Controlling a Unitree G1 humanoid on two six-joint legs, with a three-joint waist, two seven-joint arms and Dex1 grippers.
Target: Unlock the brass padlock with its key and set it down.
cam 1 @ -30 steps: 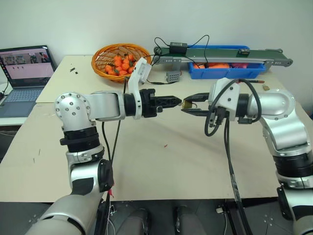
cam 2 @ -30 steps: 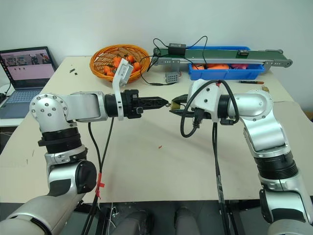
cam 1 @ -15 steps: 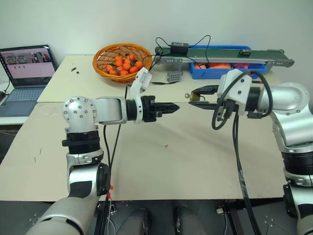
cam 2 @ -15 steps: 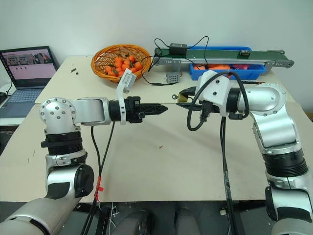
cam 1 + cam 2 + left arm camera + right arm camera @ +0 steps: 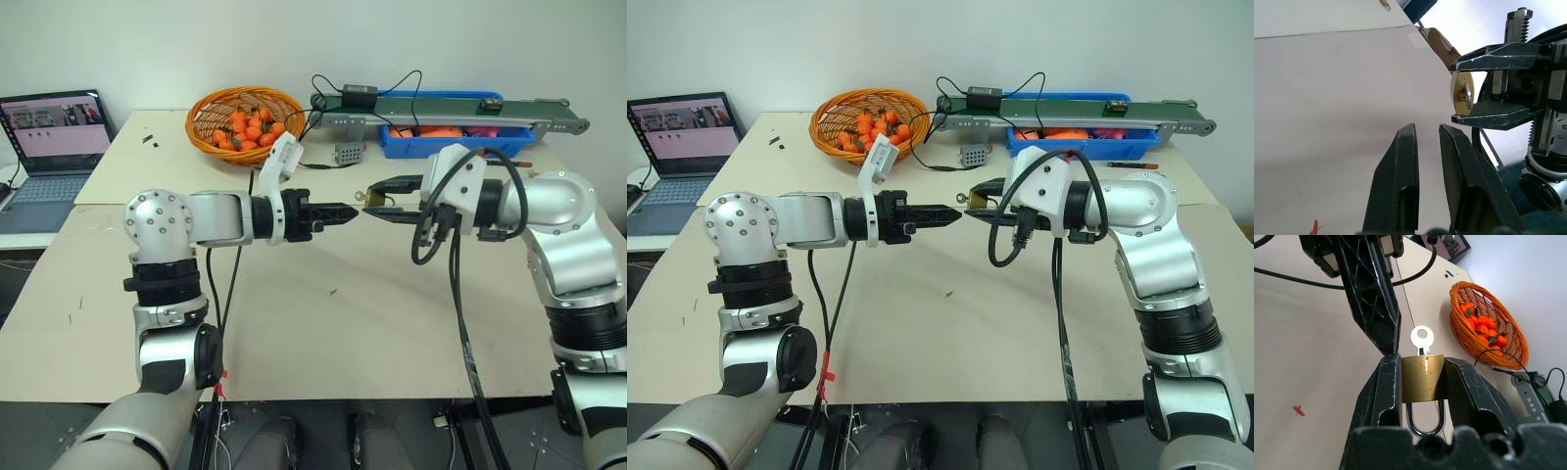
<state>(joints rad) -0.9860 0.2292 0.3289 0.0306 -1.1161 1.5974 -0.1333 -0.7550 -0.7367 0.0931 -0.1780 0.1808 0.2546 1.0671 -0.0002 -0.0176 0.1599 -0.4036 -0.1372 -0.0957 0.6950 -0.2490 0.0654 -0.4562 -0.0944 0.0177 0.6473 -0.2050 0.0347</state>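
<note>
I am holding the small golden brass padlock (image 5: 1422, 378) clamped between the right gripper's (image 5: 978, 210) black fingers, above the table. The thin silver key (image 5: 1422, 340) is sitting in its keyway, bow projecting toward the left gripper (image 5: 952, 212), at about nine o'clock. That gripper's nearly closed fingers are gripping nothing, just short of the bow.

The left gripper (image 5: 350, 209) and the right gripper (image 5: 377, 203) face each other above the table (image 5: 323, 323), tips near.

Probably lab: conveyor (image 5: 470, 106), laptop (image 5: 54, 137).
</note>
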